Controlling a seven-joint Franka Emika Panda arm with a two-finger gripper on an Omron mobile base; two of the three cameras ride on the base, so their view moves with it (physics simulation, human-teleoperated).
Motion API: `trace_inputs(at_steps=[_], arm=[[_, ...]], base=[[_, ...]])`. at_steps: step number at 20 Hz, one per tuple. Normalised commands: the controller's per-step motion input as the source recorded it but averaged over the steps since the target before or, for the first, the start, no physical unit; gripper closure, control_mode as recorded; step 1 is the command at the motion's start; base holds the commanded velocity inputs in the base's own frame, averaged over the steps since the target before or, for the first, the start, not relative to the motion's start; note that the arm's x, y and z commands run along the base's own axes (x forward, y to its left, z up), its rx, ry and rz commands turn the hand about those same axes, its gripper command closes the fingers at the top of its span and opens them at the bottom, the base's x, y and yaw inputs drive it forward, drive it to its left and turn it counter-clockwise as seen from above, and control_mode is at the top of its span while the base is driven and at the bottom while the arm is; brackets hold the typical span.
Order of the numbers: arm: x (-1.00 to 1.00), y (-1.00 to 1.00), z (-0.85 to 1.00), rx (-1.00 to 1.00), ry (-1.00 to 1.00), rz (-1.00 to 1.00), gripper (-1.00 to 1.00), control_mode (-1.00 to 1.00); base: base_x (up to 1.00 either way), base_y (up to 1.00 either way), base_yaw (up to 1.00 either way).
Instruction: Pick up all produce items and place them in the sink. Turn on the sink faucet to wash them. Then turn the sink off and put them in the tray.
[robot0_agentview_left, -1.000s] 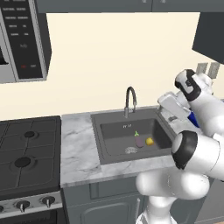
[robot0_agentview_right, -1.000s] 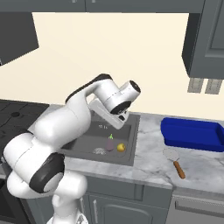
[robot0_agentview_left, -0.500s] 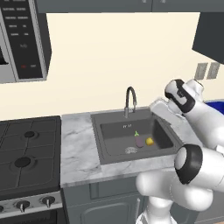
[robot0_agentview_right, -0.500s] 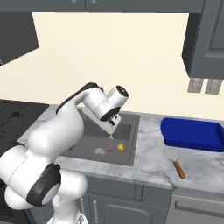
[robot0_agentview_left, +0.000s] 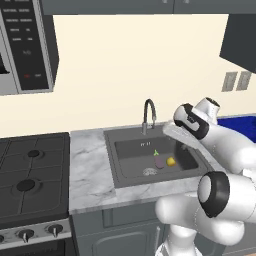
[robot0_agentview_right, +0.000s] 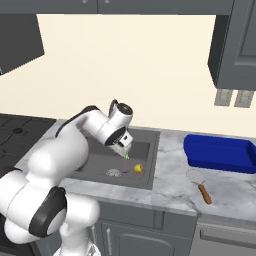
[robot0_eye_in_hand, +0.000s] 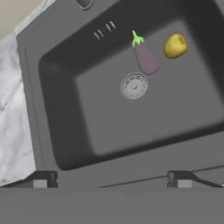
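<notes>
The tray (robot0_agentview_left: 240, 121) is half hidden behind the arm; the faucet (robot0_eye_in_hand: 85, 3) is fully in view

Below my fingers (robot0_eye_in_hand: 112, 178) the dark grey rectangular sink basin (robot0_eye_in_hand: 87, 127) looks matt and smooth, with a shiny round metal drain (robot0_eye_in_hand: 134, 85). The small purple eggplant (robot0_eye_in_hand: 145, 59) has a smooth, faintly satin skin; the round yellow fruit (robot0_eye_in_hand: 175, 46) looks slightly glossy. The table (robot0_agentview_left: 90, 170) is polished white-grey veined marble. The slim dark gooseneck faucet (robot0_agentview_left: 148, 115) looks metallic, the bright blue tray (robot0_agentview_right: 219, 152) like smooth plastic.
</notes>
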Motion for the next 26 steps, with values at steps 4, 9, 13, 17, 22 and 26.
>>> trace_inputs(at_steps=[4,9,13,17,22,26], arm=[[0.36,-0.01,-0.21,-0.08,0.0,-0.02,-1.0,-1.0],[0.16,-0.08,-0.16,-0.03,0.0,0.02,-1.0,-1.0],[0.09,-0.1,-0.2,-0.01,0.0,0.08,-1.0,-1.0],[0.07,-0.01,-0.23,-0.02,0.0,0.08,-1.0,-1.0],[0.11,0.0,-0.29,-0.02,-0.02,0.08,-1.0,-1.0],[0.15,0.0,-0.32,-0.05,-0.02,0.05,-1.0,-1.0]], base=[[0.0,0.0,0.0],[0.0,0.0,0.0],[0.0,0.0,0.0],[0.0,0.0,0.0],[0.0,0.0,0.0],[0.0,0.0,0.0]])
